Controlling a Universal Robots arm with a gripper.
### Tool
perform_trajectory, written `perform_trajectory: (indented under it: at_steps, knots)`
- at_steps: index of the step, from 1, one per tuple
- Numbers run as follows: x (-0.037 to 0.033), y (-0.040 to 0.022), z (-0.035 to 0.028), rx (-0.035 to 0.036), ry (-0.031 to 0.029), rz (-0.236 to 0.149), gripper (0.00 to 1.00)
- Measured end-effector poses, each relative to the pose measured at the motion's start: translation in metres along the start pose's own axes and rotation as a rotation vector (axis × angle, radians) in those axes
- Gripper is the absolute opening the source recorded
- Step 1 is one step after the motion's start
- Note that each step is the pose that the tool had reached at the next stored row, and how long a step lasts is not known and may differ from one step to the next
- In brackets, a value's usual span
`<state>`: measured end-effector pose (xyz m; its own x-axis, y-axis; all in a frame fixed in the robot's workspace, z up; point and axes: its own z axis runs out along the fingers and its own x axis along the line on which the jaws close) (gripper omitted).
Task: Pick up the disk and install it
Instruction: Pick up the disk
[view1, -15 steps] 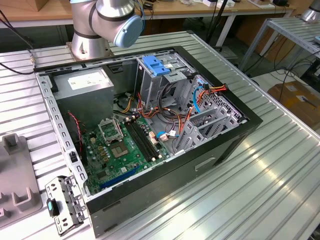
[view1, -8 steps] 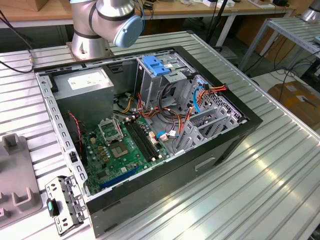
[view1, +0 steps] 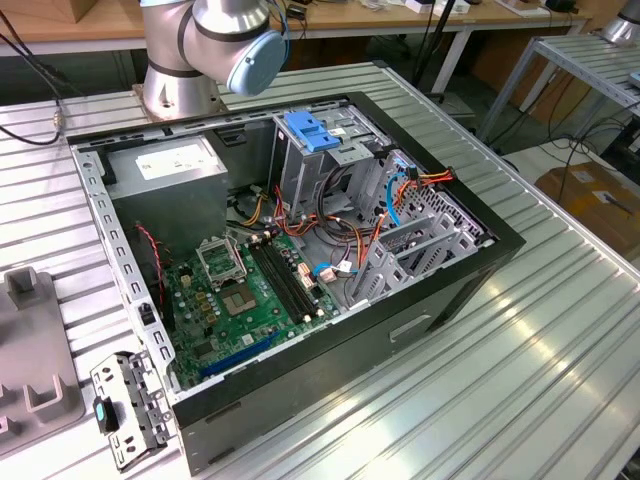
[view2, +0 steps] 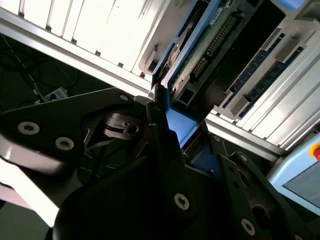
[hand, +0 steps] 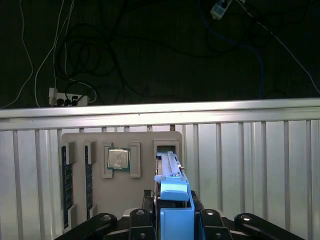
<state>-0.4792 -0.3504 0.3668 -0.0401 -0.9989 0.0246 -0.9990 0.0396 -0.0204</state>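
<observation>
First wrist view: the tool (hand: 175, 212) is clamping the disk (hand: 174, 192) by its blue carrier sides, apparently because it is standing on edge in the grey holder (hand: 120, 140).

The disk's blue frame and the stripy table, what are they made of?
On the disk, the frame looks like smooth moulded plastic, evenly blue and matte. Probably the table is bare aluminium: silvery, ribbed, brightly reflecting light.
</observation>
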Motion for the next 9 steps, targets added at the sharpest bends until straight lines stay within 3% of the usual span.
perform_trajectory:
  at_steps: [4, 9]
  knots:
    - [0.0, 0.0, -0.002, -0.0005, 0.0003, 0.0, 0.37]
    - [0.0003, -0.0002, -0.0105, -0.0001, 0.0, 0.0, 0.37]
